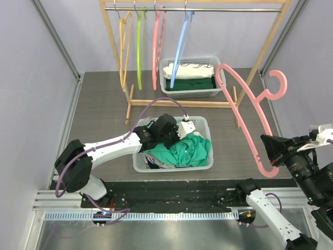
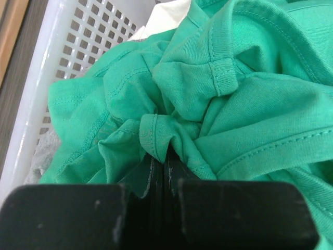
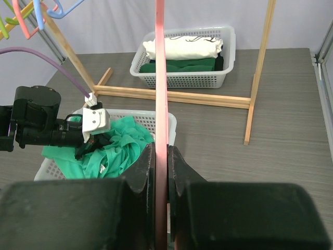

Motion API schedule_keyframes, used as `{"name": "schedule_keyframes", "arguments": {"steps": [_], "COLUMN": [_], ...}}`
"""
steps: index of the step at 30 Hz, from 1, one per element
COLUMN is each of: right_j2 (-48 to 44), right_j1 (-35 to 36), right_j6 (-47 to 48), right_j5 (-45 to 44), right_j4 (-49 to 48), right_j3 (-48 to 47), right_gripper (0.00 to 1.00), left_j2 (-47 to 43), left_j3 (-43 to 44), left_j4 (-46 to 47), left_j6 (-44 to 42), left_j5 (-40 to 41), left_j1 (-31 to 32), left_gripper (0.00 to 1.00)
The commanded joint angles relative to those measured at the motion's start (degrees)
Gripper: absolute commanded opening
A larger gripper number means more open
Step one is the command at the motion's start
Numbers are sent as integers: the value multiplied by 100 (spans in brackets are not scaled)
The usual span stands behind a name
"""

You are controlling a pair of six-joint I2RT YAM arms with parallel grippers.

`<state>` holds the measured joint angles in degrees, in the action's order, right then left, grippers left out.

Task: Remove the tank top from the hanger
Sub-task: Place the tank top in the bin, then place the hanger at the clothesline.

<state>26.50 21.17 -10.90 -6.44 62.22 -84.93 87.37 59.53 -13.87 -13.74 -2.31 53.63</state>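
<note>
Left hand pinches top; right hand clamps hanger.

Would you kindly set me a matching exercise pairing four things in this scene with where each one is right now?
Things:
1. pink hanger
2. green tank top
3. blue hanger
4. folded white garment

Places:
A. hanging on the rail
B. lying in the far basket
C. clamped in the right gripper, off the rail
D. bunched in the near basket, with a fold pinched by the left gripper

Pairs: 1-C, 2-D, 3-A, 4-B
</note>
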Motion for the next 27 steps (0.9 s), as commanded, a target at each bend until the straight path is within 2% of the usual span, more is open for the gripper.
{"name": "schedule_keyframes", "arguments": {"steps": [1,2,3,5,6,8,9,10,11,15,22,27], "right_j2": [232,276,294,355,434,548,671,768,847,1304,2227,2929], "right_j1": [28,28,28,19,28,28,28,28,28,28,28,28], "right_j6": [-9,-18,-18,-44,-62,-62,-88,-114,-97,-45,280,448], "right_j5": [-15,-7,2,2,-24,-42,-85,-112,-112,-104,-349,-350], "right_j4": [-395,-394,-403,-394,-394,-394,-403,-395,-403,-438,-491,-553], "right_j3": [-77,-86,-77,-86,-103,-191,-235,-331,-384,-796,-1754,-2422], "right_gripper": [1,1,1,1,1,1,1,1,1,1,1,1], "left_j2": [184,175,157,122,70,-131,-176,-203,-247,-510,-915,-819], "left_j3": [-231,-248,-275,-406,-494,-739,-776,-785,-767,-434,857,2482], "left_j4": [-783,-897,-1168,-1398,-1399,-1199,-1136,-1110,-1074,-1205,-2259,-3559], "left_j6": [240,214,179,187,205,161,135,108,99,-94,-85,64], "left_j5": [-357,-367,-376,-350,-297,-95,-42,10,107,406,591,749], "left_j1": [-203,-212,-212,-212,-212,-186,-186,-186,-177,-168,-168,-160], "left_gripper": [2,5,16,24,45,68,85,94,100,100,100,100]}}
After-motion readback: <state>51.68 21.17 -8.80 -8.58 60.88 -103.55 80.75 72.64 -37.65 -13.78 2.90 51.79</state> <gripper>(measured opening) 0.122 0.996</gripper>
